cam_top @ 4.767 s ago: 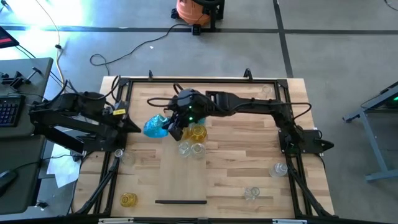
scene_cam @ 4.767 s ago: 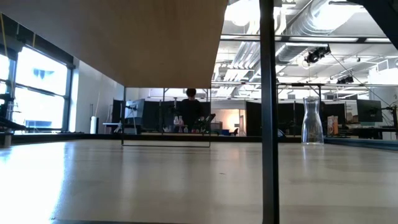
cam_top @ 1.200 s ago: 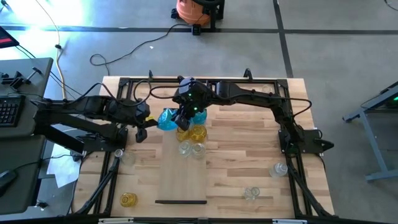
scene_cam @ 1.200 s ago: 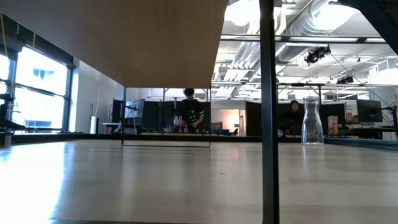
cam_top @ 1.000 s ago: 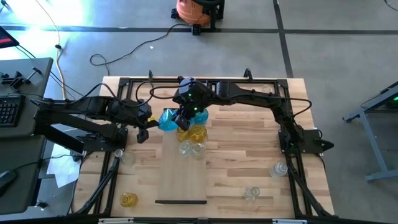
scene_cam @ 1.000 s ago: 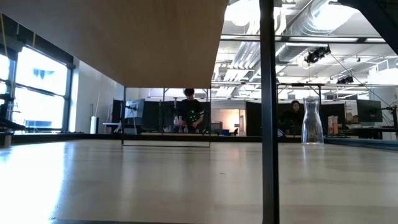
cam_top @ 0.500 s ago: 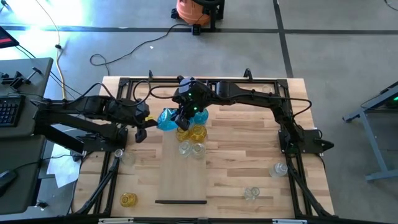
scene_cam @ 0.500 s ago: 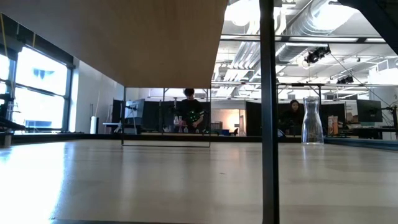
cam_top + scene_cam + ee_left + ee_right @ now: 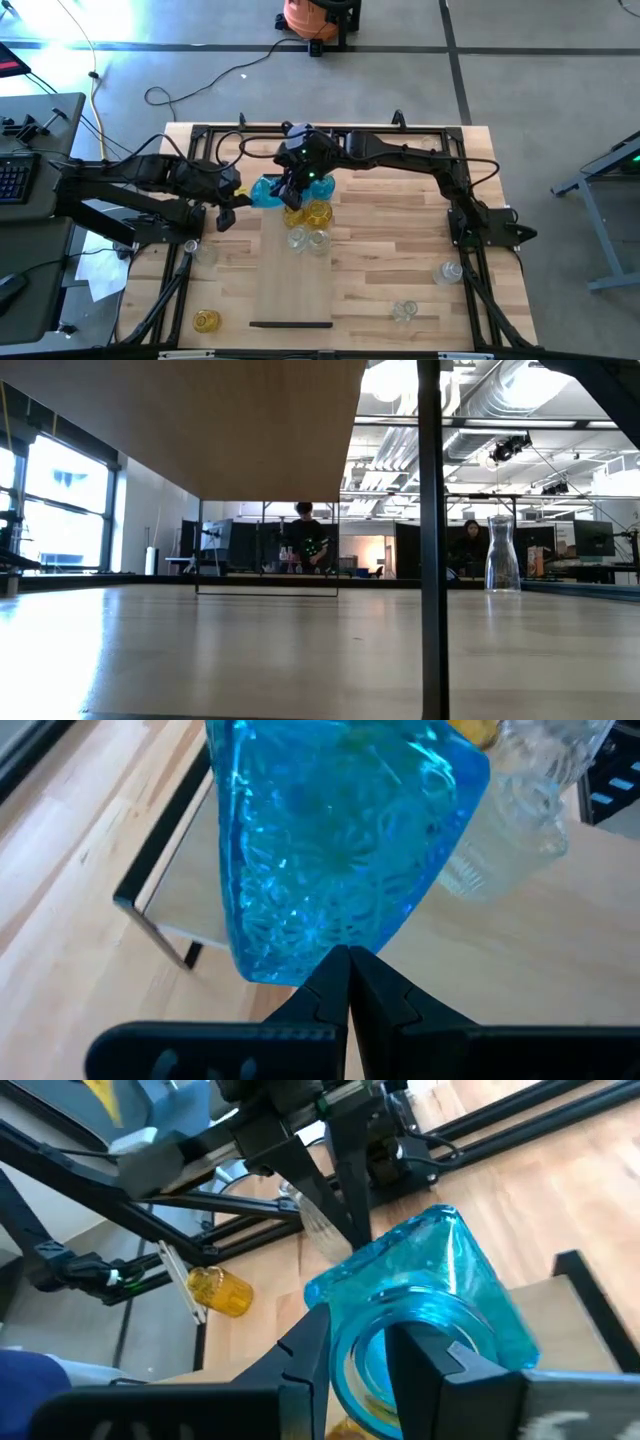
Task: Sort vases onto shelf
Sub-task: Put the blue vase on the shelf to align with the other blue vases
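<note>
A blue cut-glass vase is at the far end of the pale shelf; whether its base rests there I cannot tell. My right gripper reaches in from the table's right and is shut on the vase's top. From the table's left, my left gripper is shut, its tip at the vase's lower wall. Two yellow vases and two clear vases stand on the shelf just nearer. My left gripper's shut fingertips meet the blue vase's lower side wall, coming slanting down from the table's left. My right gripper pinches the vase's mouth rim between its two fingers, one inside the mouth, one outside. The fingers slant down from the right, and the mouth tilts toward them.
Loose vases stand on the plank table: a clear one and a yellow one at the left, two clear ones at the right. A black frame runs round the table. The low view shows a clear vase.
</note>
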